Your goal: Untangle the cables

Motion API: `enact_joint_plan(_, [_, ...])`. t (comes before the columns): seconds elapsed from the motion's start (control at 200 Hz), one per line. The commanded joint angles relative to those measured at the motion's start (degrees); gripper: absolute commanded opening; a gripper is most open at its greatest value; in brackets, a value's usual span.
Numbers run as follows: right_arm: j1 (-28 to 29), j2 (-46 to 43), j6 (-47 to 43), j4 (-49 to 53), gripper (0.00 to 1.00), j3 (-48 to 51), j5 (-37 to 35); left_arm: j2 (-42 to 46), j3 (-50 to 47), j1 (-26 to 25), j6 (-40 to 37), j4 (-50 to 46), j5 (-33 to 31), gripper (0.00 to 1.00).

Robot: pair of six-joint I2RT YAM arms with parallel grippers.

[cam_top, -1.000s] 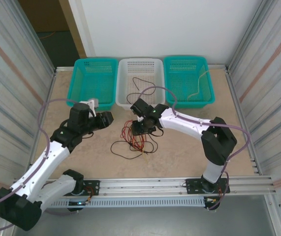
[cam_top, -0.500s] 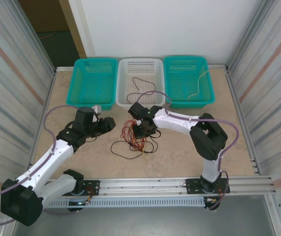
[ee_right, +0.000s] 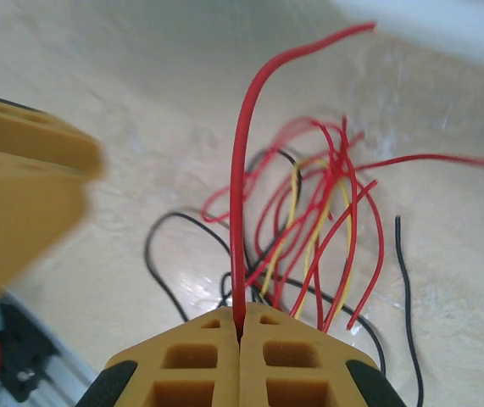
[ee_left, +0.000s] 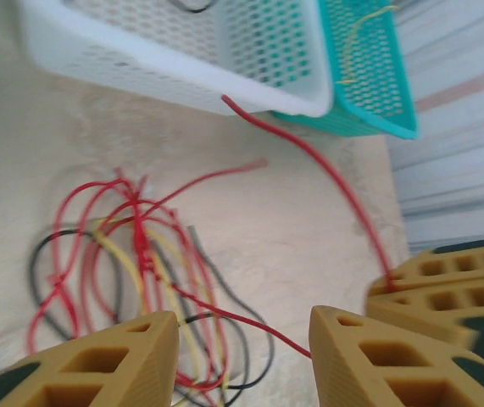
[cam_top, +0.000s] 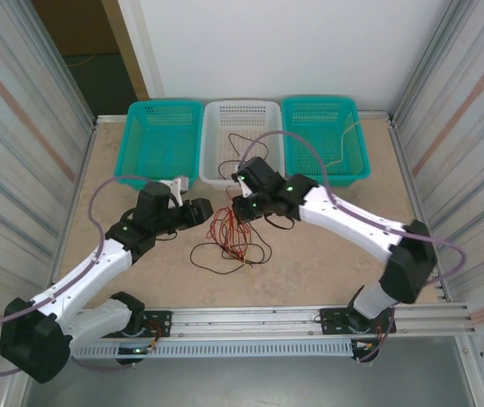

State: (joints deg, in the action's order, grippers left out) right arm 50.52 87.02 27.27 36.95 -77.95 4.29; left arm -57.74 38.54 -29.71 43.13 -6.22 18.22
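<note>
The tangle of red, black and pale yellow cables (cam_top: pixel 229 242) lies mid-worktop (cam_top: pixel 326 254), just in front of the white basket (cam_top: pixel 242 108). Bare surface stays open toward the near edge and both sides. The right pincer (ee_right: pixel 240 326) is clamped on one red cable (ee_right: pixel 242 195). The left pincer (ee_left: pixel 242 339) hovers with its fingers parted at the tangle's left. Since the earlier frame, the right pincer has drawn back toward the basket and the left has come nearer the tangle.
</note>
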Motion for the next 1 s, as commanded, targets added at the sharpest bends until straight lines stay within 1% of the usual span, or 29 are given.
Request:
enact_joint_plan(0.0, [-0.02, -4.46, -3.54, 0.05, 0.00, -2.11, -2.30, -0.41, 1.93, -1.31, -1.63, 9.11, 1.99, 0.46])
enact_joint_plan(0.12, [-0.71, -6.89, -4.91, 1.06, 0.00, -5.16, -4.72, -2.01, 4.03, -1.46, -2.70, 13.95, 3.82, 0.49])
enact_joint_plan(0.215, [-1.81, -8.40, -5.12, 0.84, 0.00, -7.47, -3.96, -3.63, 6.59, -1.90, -5.30, 15.91, 6.00, 0.52])
enact_joint_plan(0.331, [-3.89, -9.67, -4.44, -0.15, 0.00, -9.80, -0.24, -5.33, 10.10, -3.42, -10.07, 16.06, 7.64, 0.58])
enact_joint_plan(0.416, [-6.01, -10.82, -2.81, -2.06, 0.00, -10.41, 3.91, -6.52, 12.18, -4.61, -13.34, 16.48, 8.94, 0.63])
enact_joint_plan(0.596, [-11.09, -13.47, 2.46, -8.50, 0.00, -9.26, 12.10, -9.48, 14.73, -5.94, -15.60, 18.42, 11.91, 0.69])
enact_joint_plan(0.696, [-13.76, -14.29, 5.74, -11.99, 0.00, -8.62, 16.75, -11.70, 15.72, -6.74, -16.99, 17.49, 12.54, 0.70])
enact_joint_plan(0.817, [-15.72, -15.07, 8.25, -14.54, 0.00, -8.71, 20.28, -13.48, 15.60, -7.24, -17.39, 17.41, 12.04, 0.70])
enact_joint_plan(0.997, [-18.35, -15.82, 10.40, -16.38, 0.00, -8.41, 22.75, -14.82, 16.12, -7.27, -17.52, 16.59, 12.02, 0.63])
